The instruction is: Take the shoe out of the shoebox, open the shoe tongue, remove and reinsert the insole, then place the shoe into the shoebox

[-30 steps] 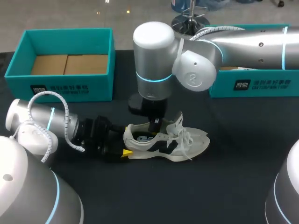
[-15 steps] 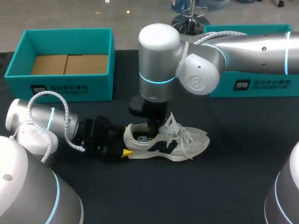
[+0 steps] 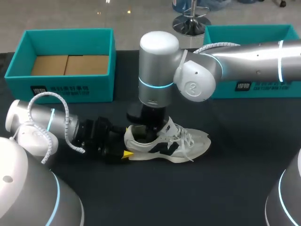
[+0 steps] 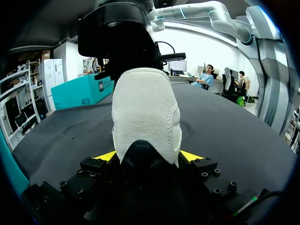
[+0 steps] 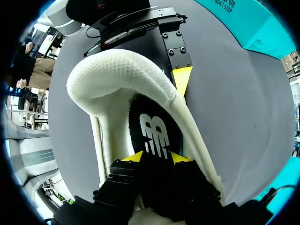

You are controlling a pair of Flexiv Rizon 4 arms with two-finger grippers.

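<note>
Black table (image 3: 244, 188), with dark surface stretching from the shoe to the near edge. 2 teal boxes along the far edge: left shoebox (image 3: 66, 89) showing a brown cardboard (image 3: 70, 64) floor, right shoebox (image 3: 263, 87) mostly hidden behind the right arm (image 3: 244, 61). 1 white shoe (image 3: 188, 146) mid-table, outside both boxes. Heel clamped from both sides by left gripper (image 4: 148, 155). Right gripper (image 5: 157, 157) down inside the shoe's opening over 1 dark insole (image 5: 152, 129); cannot tell its grip.

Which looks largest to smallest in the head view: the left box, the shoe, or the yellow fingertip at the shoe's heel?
1. Left box, clearly the largest.
2. Shoe, which sits nearer the camera yet looks smaller.
3. Yellow fingertip, by far the smallest; only part of it shows.
</note>
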